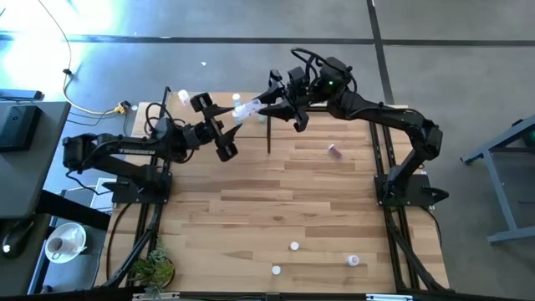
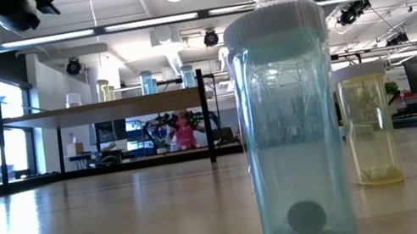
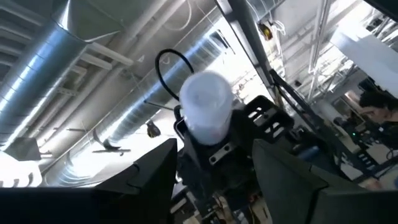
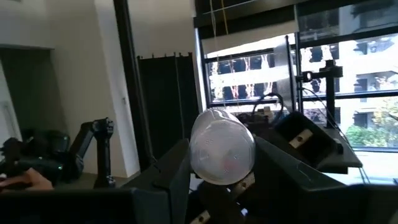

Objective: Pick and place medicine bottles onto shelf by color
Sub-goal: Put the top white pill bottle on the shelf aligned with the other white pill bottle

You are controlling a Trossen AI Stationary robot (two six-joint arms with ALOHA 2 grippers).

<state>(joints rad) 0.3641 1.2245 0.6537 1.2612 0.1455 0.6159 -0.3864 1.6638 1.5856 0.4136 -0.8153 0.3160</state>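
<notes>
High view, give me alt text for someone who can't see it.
Seen from above, the left gripper and right gripper meet over the table's far edge with one pale bottle between them. A pink bottle lies farther right, and three more bottles stand near the front edge.

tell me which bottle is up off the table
The pale bottle held in the air between the left gripper and right gripper; the others sit on the shelf or the table.

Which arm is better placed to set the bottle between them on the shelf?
Likely the right: the right gripper holds the bottle and hangs nearest the shelf post; the left gripper sits at its other end, farther from it.
</notes>
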